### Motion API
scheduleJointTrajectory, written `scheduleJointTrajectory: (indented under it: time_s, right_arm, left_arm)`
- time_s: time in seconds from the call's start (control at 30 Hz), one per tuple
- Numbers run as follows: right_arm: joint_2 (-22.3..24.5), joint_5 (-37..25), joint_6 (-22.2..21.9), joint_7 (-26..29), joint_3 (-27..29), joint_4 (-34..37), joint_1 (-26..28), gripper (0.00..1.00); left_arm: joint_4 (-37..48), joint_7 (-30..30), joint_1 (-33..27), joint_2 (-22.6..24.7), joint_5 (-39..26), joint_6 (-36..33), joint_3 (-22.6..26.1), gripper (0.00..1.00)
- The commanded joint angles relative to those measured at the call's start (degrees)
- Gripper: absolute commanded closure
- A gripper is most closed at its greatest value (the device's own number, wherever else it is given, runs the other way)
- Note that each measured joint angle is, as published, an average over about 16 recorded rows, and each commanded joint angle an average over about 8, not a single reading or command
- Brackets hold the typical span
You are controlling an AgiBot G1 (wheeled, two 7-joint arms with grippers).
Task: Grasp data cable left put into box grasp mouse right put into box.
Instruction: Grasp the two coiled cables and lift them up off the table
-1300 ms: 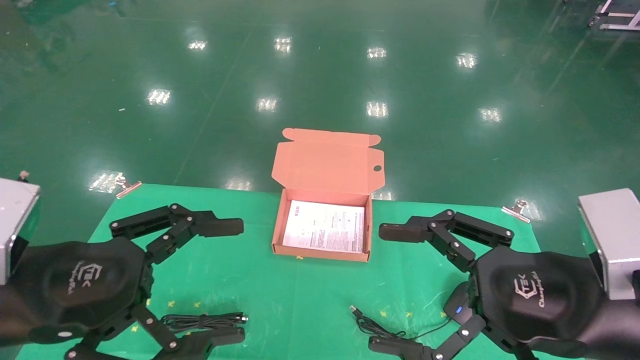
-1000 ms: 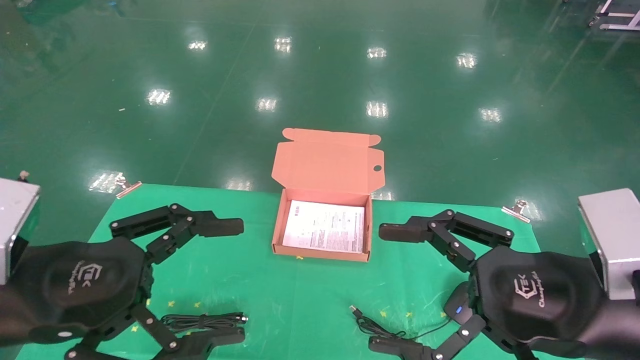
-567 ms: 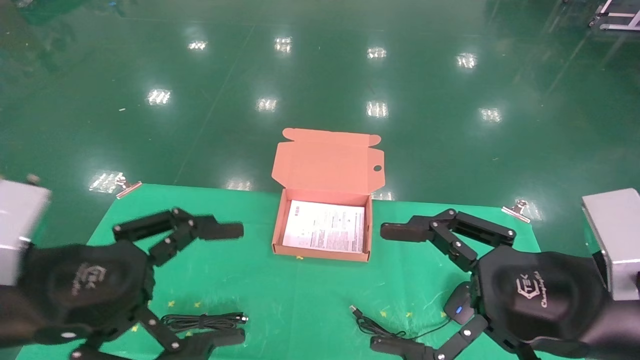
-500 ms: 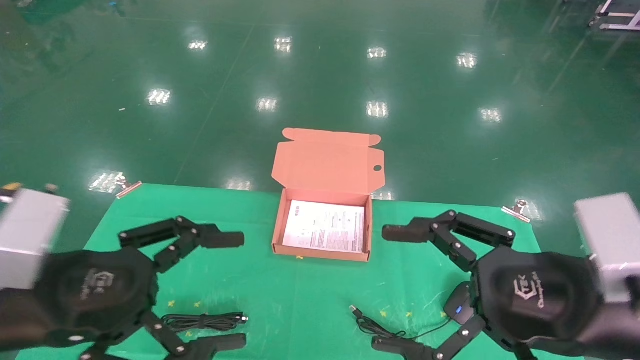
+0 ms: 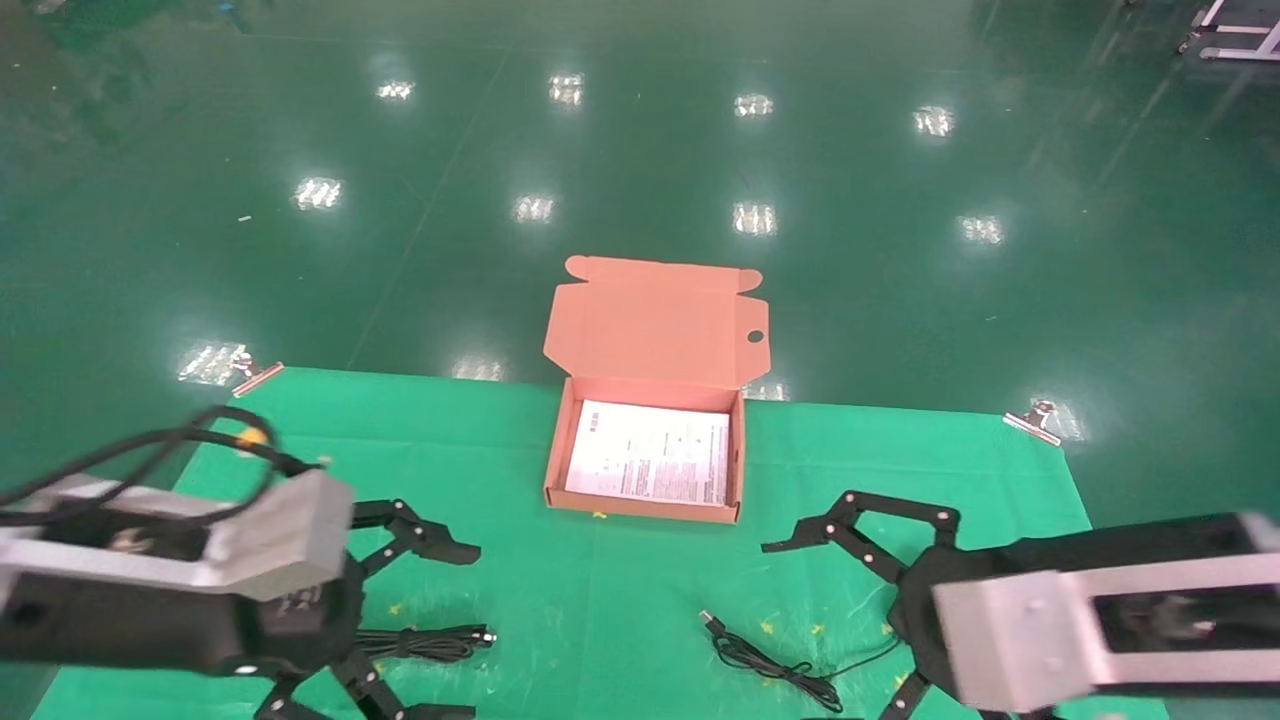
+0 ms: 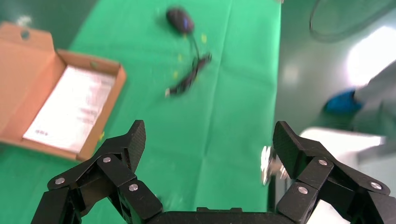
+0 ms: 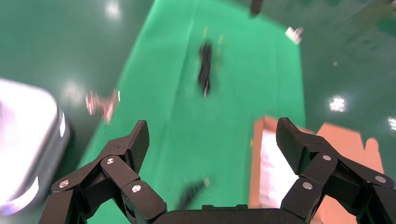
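- Box (image 5: 643,505): open on the green mat (image 5: 560,590), lid flap standing up at its far side, white printed sheet (image 5: 650,465) lying as its floor.
- Data cable (image 5: 425,642): flat on the mat, nearer than the box and to its left, silvery plug tip pointing toward the box side.
- Left gripper (image 5: 395,625): fingers spread wide, high over the cable's left end; one fingertip (image 5: 455,552) between cable and box.
- Thin black cord (image 5: 770,665): nearer than the box, to its right, USB plug toward the box.
- Right gripper (image 5: 850,630): fingers spread, just right of the cord.
- Mouse: hidden behind the right arm.
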State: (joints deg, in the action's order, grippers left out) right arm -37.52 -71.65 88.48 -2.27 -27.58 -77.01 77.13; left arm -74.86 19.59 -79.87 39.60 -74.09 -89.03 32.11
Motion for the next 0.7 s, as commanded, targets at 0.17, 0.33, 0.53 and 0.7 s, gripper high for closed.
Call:
scheduleJointTrajectory:
  time_s: [0.17, 0.33, 0.53, 0.7]
  right_arm:
    - [-2.66, -11.08, -0.61, -4.99, -6.12, -0.32, 4.34, 0.00]
    - [-4.99, -18.45, -2.60, -6.46, -9.62, -0.43, 5.09, 0.00]
    - [-7.51, -26.14, -5.65, -7.11, -12.77, -0.45, 4.07, 0.00]
    - [-9.09, -30.62, -8.35, -5.64, -14.47, -0.21, 2.01, 0.00]
  left_arm:
    - [0.35, 0.88, -6.70, 3.97, -12.31, -0.71, 7.16, 0.00]
    - [0.80, 1.93, -9.55, 7.25, -22.05, 0.17, 12.50, 0.00]
    - [0.55, 3.62, -9.45, 10.36, -32.16, 2.60, 17.00, 0.00]
    - [0.99, 5.75, -7.42, 12.16, -38.81, 5.74, 19.41, 0.00]
